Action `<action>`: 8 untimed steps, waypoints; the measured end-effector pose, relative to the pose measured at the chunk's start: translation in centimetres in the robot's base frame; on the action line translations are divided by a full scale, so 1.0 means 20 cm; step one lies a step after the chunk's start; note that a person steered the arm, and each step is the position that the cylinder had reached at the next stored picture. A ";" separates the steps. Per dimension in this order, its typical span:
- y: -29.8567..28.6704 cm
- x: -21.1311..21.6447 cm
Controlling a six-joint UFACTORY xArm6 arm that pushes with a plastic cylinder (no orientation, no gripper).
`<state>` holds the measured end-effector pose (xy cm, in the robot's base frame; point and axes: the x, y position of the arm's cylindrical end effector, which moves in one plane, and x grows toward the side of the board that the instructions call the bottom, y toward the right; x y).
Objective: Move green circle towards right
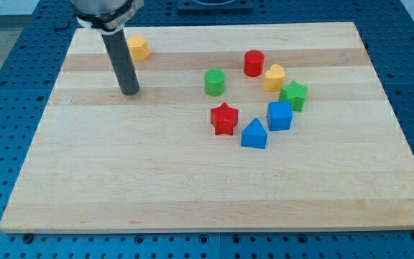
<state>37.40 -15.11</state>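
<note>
My tip [129, 92] sits on the board [121, 187] in the upper left of frame, touching nothing, well left of the green circle [214, 82]. It's a bare rod, so there's nothing to open or close. The circle is a short upright green cylinder, flat top, upper centre, standing apart from the red cylinder [254, 62] to its upper right and red star [224, 119] below.

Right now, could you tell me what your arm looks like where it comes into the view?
It ends in a straight, dark grey cylindrical rod; my tip is its blunt lower end. Above, a wider black and silver mount is cut off by the view's top. No cables or markings show.
</note>
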 end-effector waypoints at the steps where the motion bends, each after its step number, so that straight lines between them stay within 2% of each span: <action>1: 0.03 0.00; 5: 0.47 -0.02; 8: 0.68 -0.09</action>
<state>35.67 -1.57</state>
